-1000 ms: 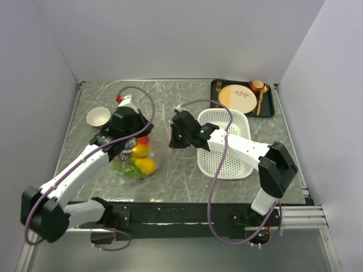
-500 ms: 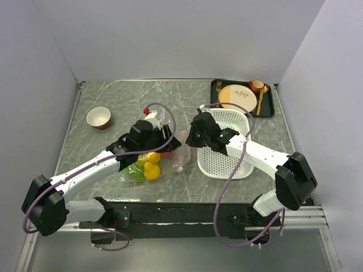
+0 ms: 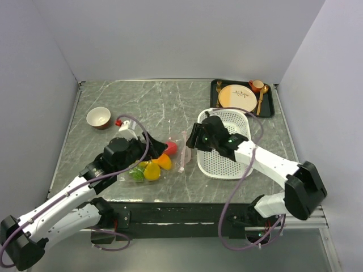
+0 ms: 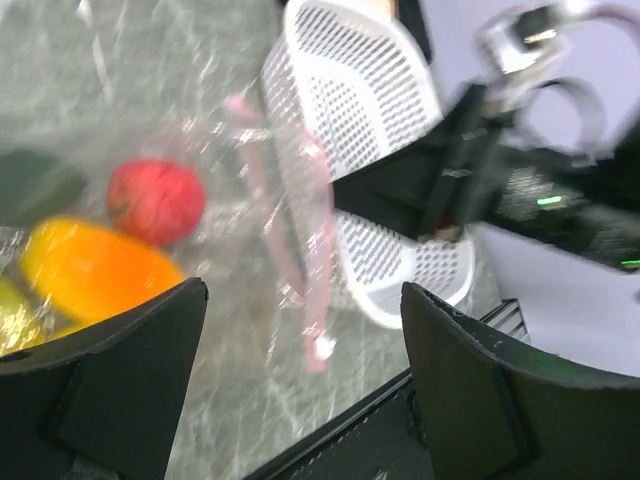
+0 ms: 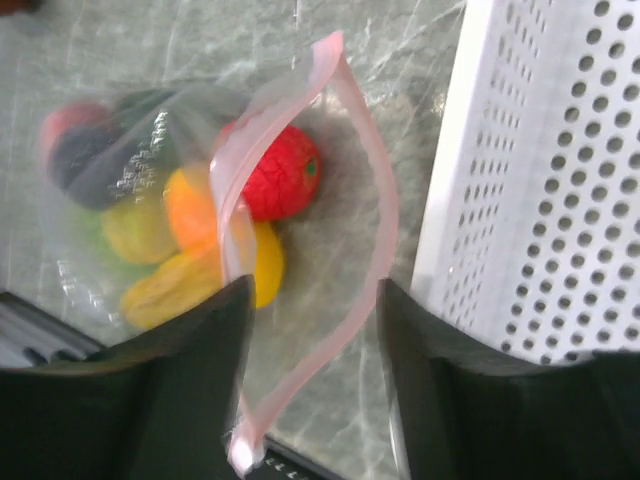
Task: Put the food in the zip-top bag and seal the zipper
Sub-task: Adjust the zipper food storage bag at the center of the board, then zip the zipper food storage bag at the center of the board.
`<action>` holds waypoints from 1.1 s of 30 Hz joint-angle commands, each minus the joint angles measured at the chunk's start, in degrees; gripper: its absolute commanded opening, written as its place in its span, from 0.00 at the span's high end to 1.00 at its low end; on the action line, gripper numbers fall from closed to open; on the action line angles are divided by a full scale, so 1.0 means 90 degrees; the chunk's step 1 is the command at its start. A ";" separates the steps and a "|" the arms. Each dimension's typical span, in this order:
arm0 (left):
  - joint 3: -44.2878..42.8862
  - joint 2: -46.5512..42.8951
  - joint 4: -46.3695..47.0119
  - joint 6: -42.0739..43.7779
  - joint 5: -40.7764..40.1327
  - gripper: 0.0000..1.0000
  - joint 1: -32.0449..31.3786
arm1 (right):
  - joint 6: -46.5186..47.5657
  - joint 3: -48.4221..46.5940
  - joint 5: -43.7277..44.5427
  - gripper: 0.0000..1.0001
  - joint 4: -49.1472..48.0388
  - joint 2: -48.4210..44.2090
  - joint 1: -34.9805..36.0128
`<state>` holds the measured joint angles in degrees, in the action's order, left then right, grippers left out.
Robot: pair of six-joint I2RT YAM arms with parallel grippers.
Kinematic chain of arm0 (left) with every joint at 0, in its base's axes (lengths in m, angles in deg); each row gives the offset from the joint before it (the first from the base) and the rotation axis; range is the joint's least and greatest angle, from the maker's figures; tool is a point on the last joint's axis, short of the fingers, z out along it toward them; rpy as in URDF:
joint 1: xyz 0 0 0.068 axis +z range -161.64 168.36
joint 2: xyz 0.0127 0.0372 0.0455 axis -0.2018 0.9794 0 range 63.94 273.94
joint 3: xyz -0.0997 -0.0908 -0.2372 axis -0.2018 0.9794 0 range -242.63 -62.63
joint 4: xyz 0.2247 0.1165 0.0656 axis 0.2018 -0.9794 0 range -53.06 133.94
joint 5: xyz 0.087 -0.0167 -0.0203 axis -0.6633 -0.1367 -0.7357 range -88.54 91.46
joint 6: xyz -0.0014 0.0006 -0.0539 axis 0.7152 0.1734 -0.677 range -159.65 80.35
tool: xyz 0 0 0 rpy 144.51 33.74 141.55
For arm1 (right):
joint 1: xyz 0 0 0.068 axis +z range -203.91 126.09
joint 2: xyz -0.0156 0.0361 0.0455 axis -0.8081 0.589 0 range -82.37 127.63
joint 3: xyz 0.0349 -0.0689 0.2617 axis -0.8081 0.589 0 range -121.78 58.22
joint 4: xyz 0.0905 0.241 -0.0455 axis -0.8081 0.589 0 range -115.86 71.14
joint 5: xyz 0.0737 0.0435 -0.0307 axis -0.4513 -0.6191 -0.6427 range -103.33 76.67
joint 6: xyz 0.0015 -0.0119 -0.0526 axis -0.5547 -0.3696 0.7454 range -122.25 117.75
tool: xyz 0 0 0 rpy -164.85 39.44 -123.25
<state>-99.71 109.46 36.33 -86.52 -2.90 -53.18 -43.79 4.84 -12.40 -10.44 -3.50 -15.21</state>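
- The zip-top bag point(image 3: 173, 160), which both arms had held up between them a second earlier, now lay on the bench point(image 3: 142, 102) just left of the white perforated basket point(image 3: 224, 164), with the toy fruits point(image 3: 152, 169) inside.
- The left gripper point(image 4: 303, 300) had drawn back, its jaws wide and empty.
- The right gripper point(image 5: 312, 290) hung over the bag's mouth, jaws apart, gripping nothing.
- The pink zipper point(image 5: 388, 215) gaped in a loop, the red tomato point(image 5: 282, 172) just within.
- Filling looked done to me; sealing remained.
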 commanded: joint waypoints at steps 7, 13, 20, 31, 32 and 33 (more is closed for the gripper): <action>0.1063 -0.0663 -0.0160 -0.0768 -0.0131 0.21 -0.0228 | -0.0170 0.0317 -0.1196 0.15 -0.0853 -0.0513 -0.0101; 0.1258 -0.0556 -0.0004 -0.1071 -0.0160 0.23 -0.0657 | -0.0199 0.0316 -0.1353 0.21 -0.0951 -0.0034 -0.0101; 0.1473 -0.0302 0.0397 -0.1861 -0.0666 0.24 -0.1535 | -0.0179 0.0219 -0.1529 0.64 -0.1264 0.0377 -0.0101; 0.1201 0.0830 0.1051 -0.3043 -0.2033 0.23 -0.2786 | -0.0111 0.0258 -0.1490 0.90 -0.1284 0.0329 -0.0101; 0.1132 0.0938 0.1032 -0.3092 -0.2170 0.23 -0.2942 | -0.0130 0.0258 -0.1490 0.90 -0.1264 0.0319 -0.0110; 0.0977 0.1122 0.0916 -0.3218 -0.2288 0.22 -0.3001 | -0.0131 0.0258 -0.1480 0.90 -0.1264 0.0299 -0.0110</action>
<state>-86.46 116.08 41.83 -110.81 -16.32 -77.44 -45.43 7.87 -25.52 -19.88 0.13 -15.91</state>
